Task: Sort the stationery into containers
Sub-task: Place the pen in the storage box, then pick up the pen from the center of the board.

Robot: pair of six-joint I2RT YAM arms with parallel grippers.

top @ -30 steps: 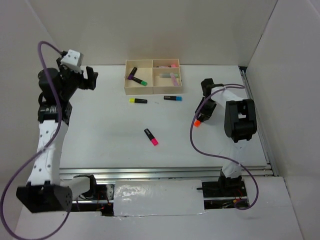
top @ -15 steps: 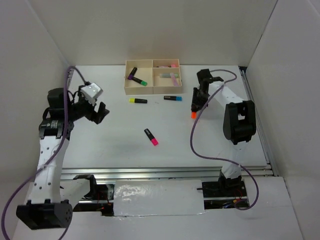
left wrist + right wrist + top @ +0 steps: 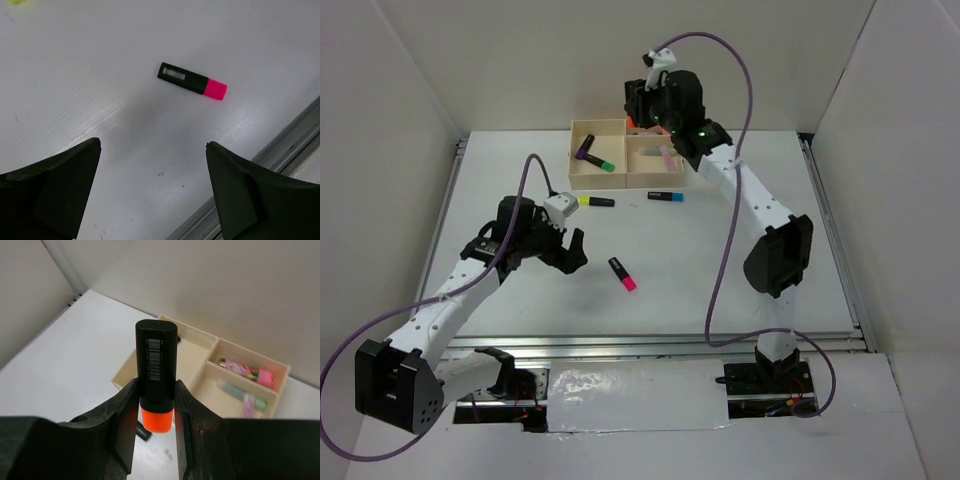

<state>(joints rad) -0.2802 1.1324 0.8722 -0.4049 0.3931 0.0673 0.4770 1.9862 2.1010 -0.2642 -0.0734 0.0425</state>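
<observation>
My right gripper (image 3: 155,385) is shut on a black marker with an orange end (image 3: 156,355) and holds it upright, high above the beige tray (image 3: 124,378); in the top view this gripper (image 3: 638,112) hangs over the tray's (image 3: 620,181) back edge. My left gripper (image 3: 572,252) is open and empty just left of a black marker with a pink end (image 3: 622,274). In the left wrist view that marker (image 3: 192,81) lies ahead of the open gripper (image 3: 153,145). A yellow-ended marker (image 3: 597,201) and a blue-ended marker (image 3: 666,196) lie in front of the tray.
The tray's large left section holds a purple-ended marker (image 3: 585,152) and a green-ended one (image 3: 605,164). Its right sections hold pastel markers (image 3: 245,371). White walls close in the table on three sides. A metal rail (image 3: 287,155) runs along the near edge.
My right arm swung from the table's right side up over the tray, carrying the orange marker. My left arm came from the far left down to the middle, beside the pink marker.
</observation>
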